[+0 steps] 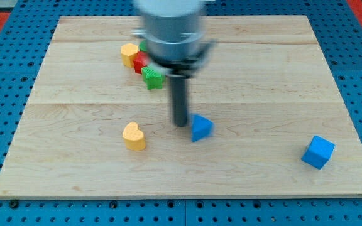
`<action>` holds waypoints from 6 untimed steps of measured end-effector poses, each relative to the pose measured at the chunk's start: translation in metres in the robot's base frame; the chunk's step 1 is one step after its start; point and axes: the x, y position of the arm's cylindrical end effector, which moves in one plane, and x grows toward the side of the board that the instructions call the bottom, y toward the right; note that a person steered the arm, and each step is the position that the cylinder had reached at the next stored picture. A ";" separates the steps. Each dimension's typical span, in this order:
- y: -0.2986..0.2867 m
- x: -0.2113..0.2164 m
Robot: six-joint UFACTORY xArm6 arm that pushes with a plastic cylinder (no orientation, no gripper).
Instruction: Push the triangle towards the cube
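Note:
A blue triangle block point(201, 127) lies near the middle of the wooden board point(263, 69). A blue cube point(318, 151) sits toward the view's lower right, well apart from the triangle. My tip point(180, 123) rests on the board just to the left of the triangle, close to or touching its left side. The rod rises from there into the blurred grey arm body at the view's top.
A yellow heart-shaped block point(134, 135) lies left of my tip. A cluster sits at the upper left: a yellow block point(129, 54), a red block point(141, 63), a green block point(153, 78) and another green one partly hidden behind the arm.

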 end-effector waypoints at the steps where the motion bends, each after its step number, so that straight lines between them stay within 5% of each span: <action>1: 0.031 0.007; 2: -0.030 -0.002; 3: -0.015 0.015; 4: 0.064 0.019; 6: 0.029 0.007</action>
